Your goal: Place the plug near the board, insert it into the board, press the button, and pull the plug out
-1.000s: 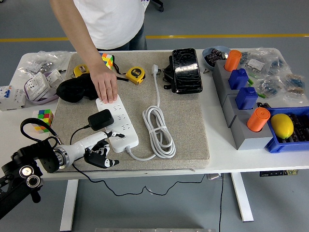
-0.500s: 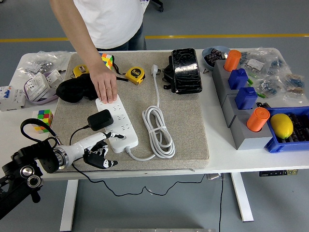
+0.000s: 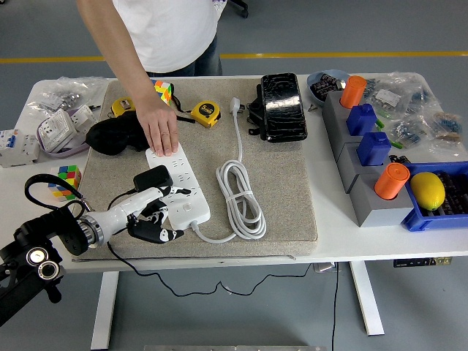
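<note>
Left hand [image 3: 150, 217] low, fingers curled beside the board [image 3: 178, 186].

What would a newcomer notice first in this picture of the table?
Most striking is the white power strip on the grey mat, with a person's hand pressing flat on its far end. At its near end the robot's left hand reaches in beside the black plug adapter sitting on the strip. To the right, a yellow lemon lies in a blue bin.

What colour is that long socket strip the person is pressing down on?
White; the power strip shows clearly in the head view, lying on the grey mat.
</note>
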Controlling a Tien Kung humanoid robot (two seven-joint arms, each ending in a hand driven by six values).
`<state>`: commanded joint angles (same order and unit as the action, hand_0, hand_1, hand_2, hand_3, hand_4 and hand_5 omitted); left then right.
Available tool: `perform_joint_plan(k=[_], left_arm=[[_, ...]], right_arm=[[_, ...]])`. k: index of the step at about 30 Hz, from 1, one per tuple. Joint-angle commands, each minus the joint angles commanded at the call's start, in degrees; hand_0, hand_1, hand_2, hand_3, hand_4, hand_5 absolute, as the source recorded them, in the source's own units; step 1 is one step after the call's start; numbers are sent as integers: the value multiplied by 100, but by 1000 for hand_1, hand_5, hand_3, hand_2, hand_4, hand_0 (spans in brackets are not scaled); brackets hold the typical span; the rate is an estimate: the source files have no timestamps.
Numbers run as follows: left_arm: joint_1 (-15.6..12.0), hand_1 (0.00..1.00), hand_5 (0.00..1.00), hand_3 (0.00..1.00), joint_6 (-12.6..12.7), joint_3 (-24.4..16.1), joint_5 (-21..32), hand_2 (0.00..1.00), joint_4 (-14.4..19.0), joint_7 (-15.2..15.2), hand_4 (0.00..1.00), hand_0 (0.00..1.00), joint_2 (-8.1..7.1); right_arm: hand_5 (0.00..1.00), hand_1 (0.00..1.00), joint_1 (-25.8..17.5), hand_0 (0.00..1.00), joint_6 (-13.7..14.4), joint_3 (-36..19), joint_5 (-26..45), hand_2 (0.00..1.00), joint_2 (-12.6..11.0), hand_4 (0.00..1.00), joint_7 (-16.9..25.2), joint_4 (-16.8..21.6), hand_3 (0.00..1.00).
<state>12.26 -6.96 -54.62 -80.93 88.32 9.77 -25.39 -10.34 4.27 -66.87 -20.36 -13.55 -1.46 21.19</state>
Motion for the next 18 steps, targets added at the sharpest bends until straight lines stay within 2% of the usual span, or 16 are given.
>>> perform_joint_plan(k=[4,5,10,11,13,16,17,18], left_arm=[[-2,114,143,828,579,-90,32,219,-129,-619,799,131,101],[-1,301,243,613,685,-109,34,445,-153,-731,831,248,119],[29,301,243,613,1100,-230,-163,445,-329,-1198,831,248,249],[44,521,264,576,1185,-254,-255,538,-378,-1265,869,434,280],[67,521,264,576,1287,-284,-356,538,-453,-1355,869,434,323],[116,521,264,576,1463,-360,-812,538,-583,-1528,869,434,407],[126,650,261,617,1521,-377,-970,613,-615,-1580,920,527,430],[144,650,261,617,1634,-395,-1155,613,-674,-1665,920,527,460]], right_arm=[[466,660,9,567,-1,2,2,664,3,929,0,-2,550],[467,660,11,567,0,-1,2,664,6,929,1,-3,550],[467,660,15,567,1,-2,2,664,10,929,1,-2,550],[466,660,15,567,1,-1,2,664,9,929,1,-1,550],[466,660,16,567,2,4,5,664,7,929,2,-3,550],[466,660,21,567,2,26,10,664,0,929,2,-5,550],[465,660,23,567,2,31,11,664,-1,930,2,-5,551],[465,660,28,567,0,40,13,664,-3,930,2,-3,551]])
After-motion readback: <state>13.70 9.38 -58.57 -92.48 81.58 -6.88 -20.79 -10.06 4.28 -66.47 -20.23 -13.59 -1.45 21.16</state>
